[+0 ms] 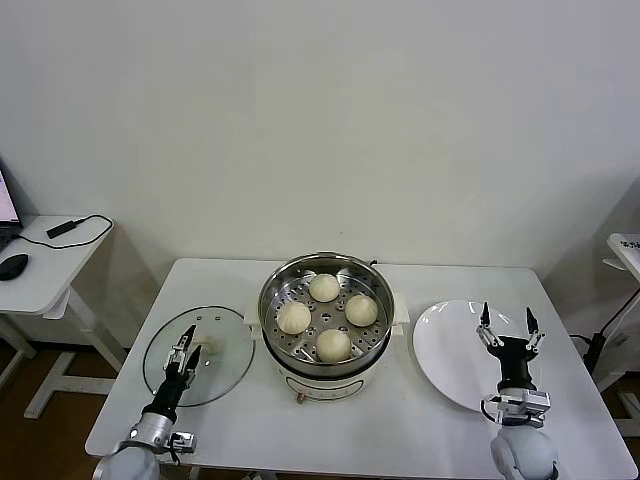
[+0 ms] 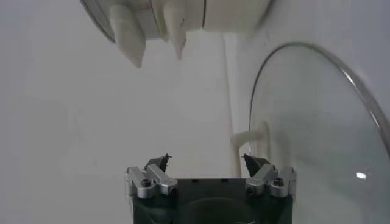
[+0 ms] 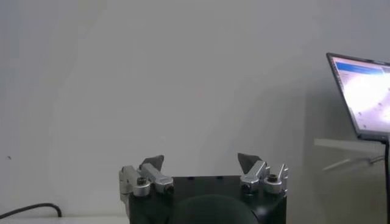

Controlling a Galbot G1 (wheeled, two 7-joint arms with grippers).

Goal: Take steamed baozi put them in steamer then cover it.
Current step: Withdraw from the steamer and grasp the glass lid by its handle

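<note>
Head view: four steamed baozi sat on steamer tray. Cover lay flat left of steamer, on table. Left gripper hovered over cover, fingers spread, empty. Right gripper stood right of steamer over white plate, fingers apart, empty. Left wrist view showed cover handle beside left gripper. Right wrist view showed only right gripper, wall, laptop.

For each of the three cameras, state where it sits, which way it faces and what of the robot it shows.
Head view: high on the robot, looking down at the table, steamer, lid and plate; both hands show.
Left wrist view: behind the open left hand, facing the lid and steamer.
Right wrist view: behind the open right hand, facing a bare wall and laptop.
Head and left wrist views share lid and steamer.
</note>
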